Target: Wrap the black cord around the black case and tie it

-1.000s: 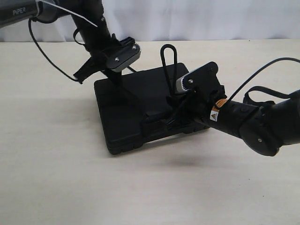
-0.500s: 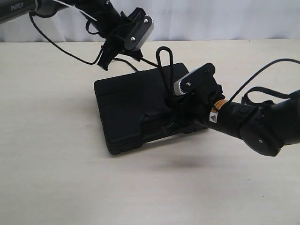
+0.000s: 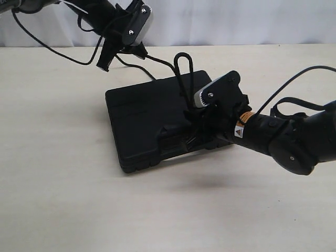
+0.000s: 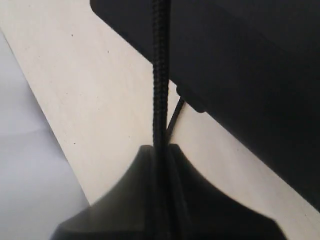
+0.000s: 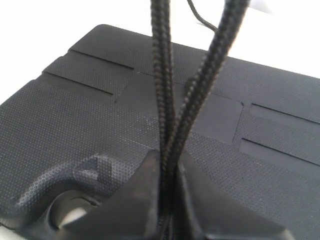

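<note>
The black cord (image 5: 161,75), thin, braided and judged limp and light, is clamped in both closed tools: one strand in the left tool (image 4: 160,152), a doubled loop in the right tool (image 5: 167,165), above the black case (image 3: 142,115). The matte, ridged, rigid-looking case is laid flat on the table (image 3: 63,199). Grips near the cord's ends are judged best.

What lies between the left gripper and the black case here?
Only the black cord, running from the left gripper above the table to the black case. The left wrist view shows it best.
</note>
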### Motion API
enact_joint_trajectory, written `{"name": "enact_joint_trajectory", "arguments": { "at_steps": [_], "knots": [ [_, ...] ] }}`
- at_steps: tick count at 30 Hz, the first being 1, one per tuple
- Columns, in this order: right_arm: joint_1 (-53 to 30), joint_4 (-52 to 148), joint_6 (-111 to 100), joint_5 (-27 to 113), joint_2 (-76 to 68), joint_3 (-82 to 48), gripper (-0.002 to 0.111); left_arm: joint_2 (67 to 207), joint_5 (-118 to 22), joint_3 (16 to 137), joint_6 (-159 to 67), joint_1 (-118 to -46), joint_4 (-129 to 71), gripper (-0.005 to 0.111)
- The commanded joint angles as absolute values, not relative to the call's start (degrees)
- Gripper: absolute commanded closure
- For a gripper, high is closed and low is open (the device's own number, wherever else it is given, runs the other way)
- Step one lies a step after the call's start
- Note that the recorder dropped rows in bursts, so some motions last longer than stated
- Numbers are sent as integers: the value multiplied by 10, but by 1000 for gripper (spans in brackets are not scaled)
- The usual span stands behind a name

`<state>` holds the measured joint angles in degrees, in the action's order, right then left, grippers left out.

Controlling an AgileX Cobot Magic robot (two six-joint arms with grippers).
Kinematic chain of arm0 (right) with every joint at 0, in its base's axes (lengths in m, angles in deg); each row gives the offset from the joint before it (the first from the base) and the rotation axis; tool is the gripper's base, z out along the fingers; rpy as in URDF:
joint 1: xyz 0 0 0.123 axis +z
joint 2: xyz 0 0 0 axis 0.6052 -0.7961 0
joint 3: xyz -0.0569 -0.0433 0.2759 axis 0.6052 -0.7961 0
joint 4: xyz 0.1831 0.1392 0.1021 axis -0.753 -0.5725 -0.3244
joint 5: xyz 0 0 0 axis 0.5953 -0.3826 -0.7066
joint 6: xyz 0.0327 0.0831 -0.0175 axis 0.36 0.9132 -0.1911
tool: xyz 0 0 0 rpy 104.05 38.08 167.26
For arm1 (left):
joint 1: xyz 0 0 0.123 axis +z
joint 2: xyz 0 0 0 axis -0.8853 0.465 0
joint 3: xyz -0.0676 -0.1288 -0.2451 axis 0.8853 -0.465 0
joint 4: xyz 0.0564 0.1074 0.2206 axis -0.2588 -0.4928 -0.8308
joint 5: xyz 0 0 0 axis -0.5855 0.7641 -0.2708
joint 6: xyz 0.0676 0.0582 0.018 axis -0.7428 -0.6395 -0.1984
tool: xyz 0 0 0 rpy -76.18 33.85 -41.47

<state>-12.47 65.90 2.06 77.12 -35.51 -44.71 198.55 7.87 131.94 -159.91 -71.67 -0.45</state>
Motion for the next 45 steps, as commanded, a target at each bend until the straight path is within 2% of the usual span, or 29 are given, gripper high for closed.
{"name": "enact_joint_trajectory", "arguments": {
  "at_steps": [1, 23, 34, 45],
  "knots": [
    [-124, 664, 18, 773, -350, -444, 104, 1967, 90, 1321, -1621, -715, 39, 107],
    [-124, 656, 19, 773, -350, -444, 104, 1945, 220, 1321, -1621, -703, 95, 107],
    [-124, 656, 19, 773, -350, -444, 104, 1956, 222, 1319, -1588, -703, 210, 107],
    [-124, 638, 19, 773, -350, -444, 104, 1997, 222, 1319, -1580, -723, 205, 107]
  ]
}}
